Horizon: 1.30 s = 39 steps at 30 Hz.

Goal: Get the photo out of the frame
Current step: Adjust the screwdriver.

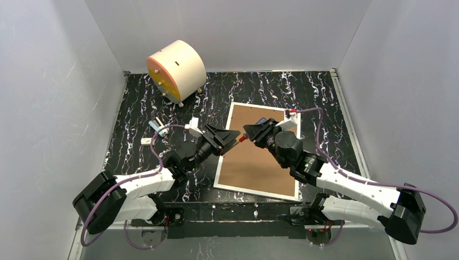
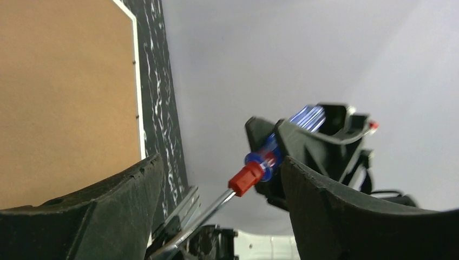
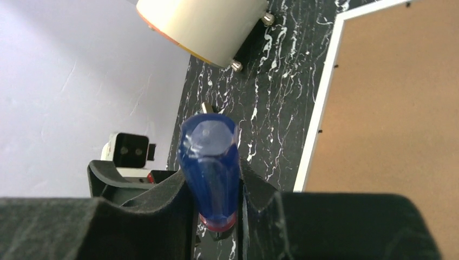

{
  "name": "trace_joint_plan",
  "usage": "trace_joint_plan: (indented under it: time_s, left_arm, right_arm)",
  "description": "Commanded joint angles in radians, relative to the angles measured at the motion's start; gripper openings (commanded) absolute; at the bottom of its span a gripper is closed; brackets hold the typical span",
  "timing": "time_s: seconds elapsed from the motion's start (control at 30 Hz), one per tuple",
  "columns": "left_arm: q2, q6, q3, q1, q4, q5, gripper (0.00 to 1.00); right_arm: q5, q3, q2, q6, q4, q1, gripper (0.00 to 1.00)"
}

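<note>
A black marbled table fills the floor of a white-walled booth. The frame lies flat on it, right of centre, brown back upward with a thin white rim around it. The photo cannot be seen from this side. At the far left corner a cream cylinder with an orange face sits on small metal feet, well apart from the frame. Both arms reach in from the near edge and meet above the frame's left edge. The right gripper is clamped on a screwdriver by its clear blue handle. The red collar and metal shaft point toward the left gripper, whose fingers stand wide apart and hold nothing. The shaft runs into the gap between them; whether it touches either finger cannot be told. A few small white and blue pieces lie on the table left of the left gripper.
</note>
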Motion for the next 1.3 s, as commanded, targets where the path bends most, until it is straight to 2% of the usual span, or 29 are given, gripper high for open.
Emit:
trace_joint_plan:
  time_s: [0.0,0.13,0.27,0.4,0.57,0.77,0.9,1.0,1.03,1.13,1.17,1.23,1.27]
  left_arm:
    - [0.055,0.155,0.098,0.001,0.024,0.302,0.76]
    - [0.078,0.272,0.151,0.033,0.020,0.514,0.73]
    - [0.060,0.330,0.176,0.081,0.006,0.691,0.72]
    - [0.065,0.410,0.231,0.090,-0.098,0.849,0.60]
    - [0.012,0.598,0.293,0.092,-0.369,0.838,0.40]
    - [0.015,0.702,0.376,0.091,-0.504,0.856,0.20]
    - [0.017,0.744,0.406,0.091,-0.560,0.878,0.00]
    - [0.005,0.818,0.431,0.092,-0.674,0.874,0.00]
    - [-0.001,0.854,0.440,0.091,-0.722,0.869,0.00]
    - [-0.018,0.992,0.497,0.091,-0.912,0.845,0.00]
    - [-0.022,1.043,0.522,0.092,-1.019,0.834,0.00]
    - [-0.025,1.163,0.577,0.091,-1.180,0.828,0.00]
    - [-0.023,1.244,0.611,0.091,-1.264,0.811,0.00]
  right_arm:
    - [-0.093,0.112,0.029,-0.124,0.012,-0.016,0.01]
    - [-0.258,0.135,0.016,-0.156,-0.006,-0.065,0.01]
    - [-0.526,0.155,0.006,-0.147,-0.040,-0.205,0.01]
    - [-0.768,0.184,0.019,-0.143,-0.044,-0.336,0.01]
    - [-0.967,0.197,0.051,-0.135,-0.013,-0.405,0.01]
    - [-1.099,0.163,0.073,-0.142,0.064,-0.417,0.01]
    - [-1.129,0.125,0.061,-0.138,0.102,-0.425,0.01]
    - [-1.170,0.111,0.061,-0.136,0.120,-0.443,0.01]
    - [-1.186,0.106,0.059,-0.137,0.126,-0.449,0.04]
    - [-1.253,0.099,0.053,-0.144,0.135,-0.486,0.36]
    - [-1.276,0.103,0.051,-0.154,0.121,-0.501,0.46]
    - [-1.331,0.130,0.049,-0.193,0.063,-0.538,0.62]
    - [-1.367,0.149,0.049,-0.218,0.022,-0.559,0.67]
